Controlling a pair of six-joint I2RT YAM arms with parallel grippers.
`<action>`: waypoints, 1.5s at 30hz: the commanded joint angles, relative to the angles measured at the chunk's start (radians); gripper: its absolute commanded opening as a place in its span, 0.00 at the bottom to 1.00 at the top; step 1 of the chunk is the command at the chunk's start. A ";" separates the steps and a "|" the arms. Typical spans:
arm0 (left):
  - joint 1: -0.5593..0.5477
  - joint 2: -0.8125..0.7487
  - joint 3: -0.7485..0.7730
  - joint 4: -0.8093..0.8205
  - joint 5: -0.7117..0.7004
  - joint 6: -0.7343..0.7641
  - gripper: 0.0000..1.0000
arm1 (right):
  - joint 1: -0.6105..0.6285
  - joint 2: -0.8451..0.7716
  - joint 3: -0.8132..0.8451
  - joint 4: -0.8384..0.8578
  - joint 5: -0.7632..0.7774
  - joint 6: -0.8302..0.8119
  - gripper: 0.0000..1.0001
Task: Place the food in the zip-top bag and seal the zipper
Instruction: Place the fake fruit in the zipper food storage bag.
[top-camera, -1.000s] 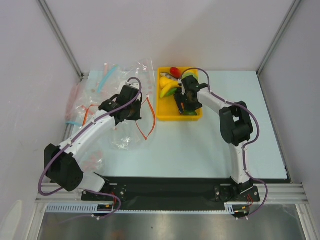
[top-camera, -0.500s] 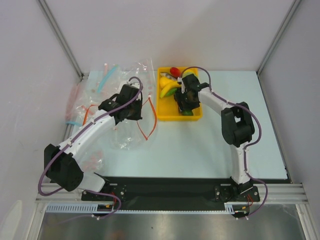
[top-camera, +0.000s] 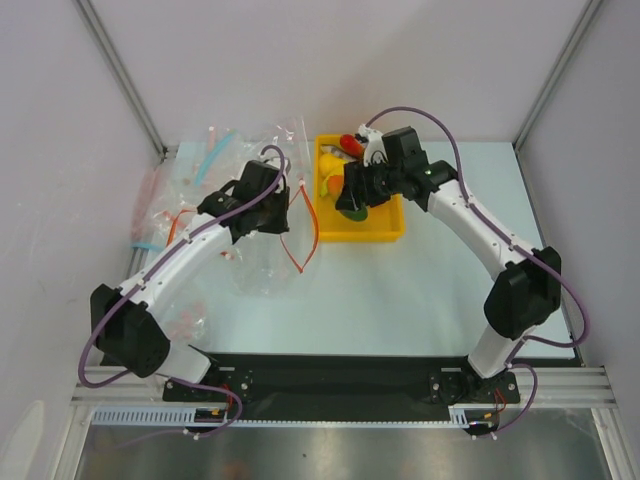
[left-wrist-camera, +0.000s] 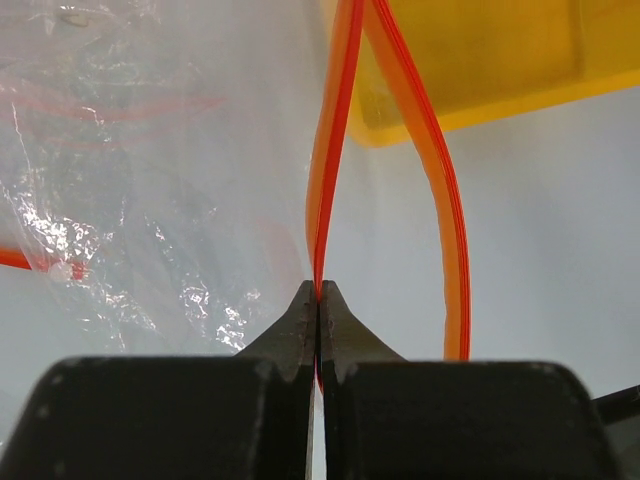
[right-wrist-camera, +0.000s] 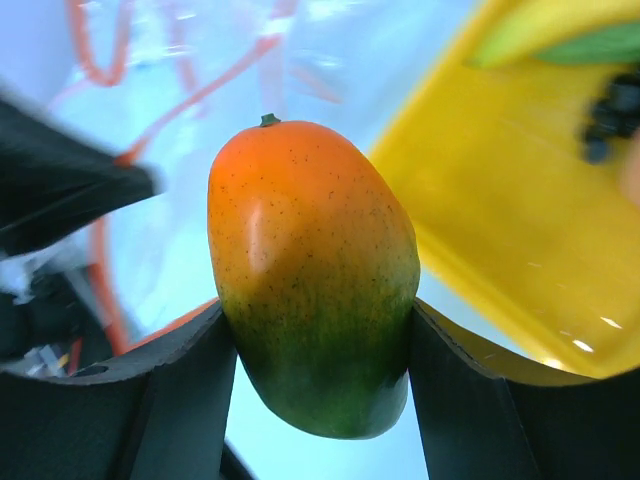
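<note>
Left fingers (left-wrist-camera: 295, 335) are shut tight on one strip of the red zipper (left-wrist-camera: 332, 170). The other strip is bowed away from it, so the mouth of the zip-top bag (top-camera: 258, 275) is parted. The bag is crumpled on the desk (top-camera: 420, 290), just left of the yellow tray (top-camera: 385, 228).

Right fingers (right-wrist-camera: 175, 395) are clamped on both sides of the green-red mango (right-wrist-camera: 312, 270), orange end pointed away from the wrist. The mango is held clear above the tray's left part, near the bag mouth.

Banana (right-wrist-camera: 545, 22) and black grape bunch (right-wrist-camera: 610, 115) are seen in the tray. More clear pouches (top-camera: 215, 150) are piled at the desk's far-left corner.
</note>
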 joint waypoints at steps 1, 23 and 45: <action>0.000 0.006 0.057 0.028 0.021 0.006 0.00 | 0.076 -0.065 0.000 -0.041 -0.135 0.013 0.38; -0.003 -0.168 -0.089 0.200 0.214 -0.014 0.00 | 0.172 0.159 0.088 -0.087 -0.198 0.245 0.37; -0.009 -0.190 -0.124 0.243 0.284 -0.128 0.00 | 0.075 0.085 0.054 0.088 -0.275 0.450 0.89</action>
